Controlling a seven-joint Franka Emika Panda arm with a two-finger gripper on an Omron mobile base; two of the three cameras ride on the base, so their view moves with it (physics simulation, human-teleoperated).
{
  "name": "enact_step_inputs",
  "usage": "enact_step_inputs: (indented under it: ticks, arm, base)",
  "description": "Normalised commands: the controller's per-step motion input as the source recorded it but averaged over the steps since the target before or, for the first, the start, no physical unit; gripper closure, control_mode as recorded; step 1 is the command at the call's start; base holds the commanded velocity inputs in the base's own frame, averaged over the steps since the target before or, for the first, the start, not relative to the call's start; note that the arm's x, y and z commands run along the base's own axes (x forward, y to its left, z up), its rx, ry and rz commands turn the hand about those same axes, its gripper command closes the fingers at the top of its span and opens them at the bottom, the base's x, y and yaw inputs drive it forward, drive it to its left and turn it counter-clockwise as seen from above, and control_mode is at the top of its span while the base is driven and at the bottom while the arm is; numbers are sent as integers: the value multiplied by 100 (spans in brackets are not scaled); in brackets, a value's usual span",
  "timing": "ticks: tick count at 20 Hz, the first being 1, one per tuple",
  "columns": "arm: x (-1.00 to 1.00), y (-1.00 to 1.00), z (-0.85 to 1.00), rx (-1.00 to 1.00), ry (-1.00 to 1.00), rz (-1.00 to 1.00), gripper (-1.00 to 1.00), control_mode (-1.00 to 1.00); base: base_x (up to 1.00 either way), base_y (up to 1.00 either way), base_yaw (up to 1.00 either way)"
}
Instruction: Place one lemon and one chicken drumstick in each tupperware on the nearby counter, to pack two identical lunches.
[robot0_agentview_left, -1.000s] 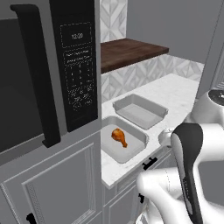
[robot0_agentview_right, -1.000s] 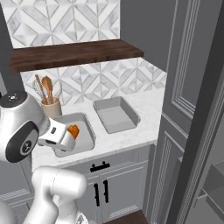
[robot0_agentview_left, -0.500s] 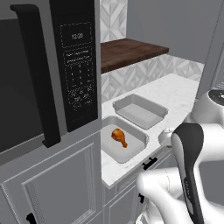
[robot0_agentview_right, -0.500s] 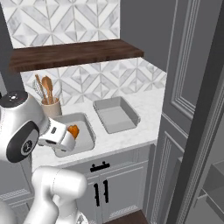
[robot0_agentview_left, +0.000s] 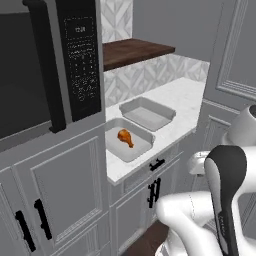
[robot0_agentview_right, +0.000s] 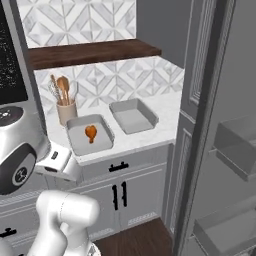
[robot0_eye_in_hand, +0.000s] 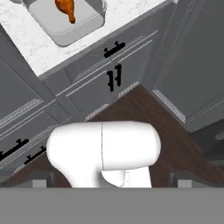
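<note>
End effector (robot0_eye_in_hand: 112, 181) hangs low facing the cabinets; whether its tips are spread I cannot tell. One drumstick (robot0_agentview_left: 125, 138) lies in the near tupperware (robot0_agentview_left: 116, 150) on the bench (robot0_agentview_left: 187, 95); the far tupperware (robot0_agentview_left: 145, 114) holds nothing. Doubling up in one tray would spoil matching lunches.

Pretty flat, even lighting all round, typical rendered look with no obvious single lamp. The marble worktop (robot0_agentview_left: 187, 97) is the brightest patch and reads almost washed out in the left base view, while the microwave door (robot0_agentview_left: 22, 102) beside it goes near black with only a faint sheen. Shadows are soft: a gentle dark band under the wooden shelf (robot0_agentview_right: 90, 52) and mild shading inside the trays (robot0_agentview_right: 132, 116). No hard glare anywhere. Everything is a bit soft and low-res, edges slightly fuzzy, the keypad text unreadable. The hand view looks wide-angle, with cabinet lines (robot0_eye_in_hand: 113, 78) splaying outward toward the corners
</note>
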Motion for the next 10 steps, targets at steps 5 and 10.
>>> enact_step_inputs:
  ticks: [5, 10]
  arm:
    - [0, 0, 0, 0, 0, 0, -100, 100]
    - [0, 0, 0, 0, 0, 0, -100, 100]
  base:
    - [-100, 3, -41]
    - [-95, -17, -55]
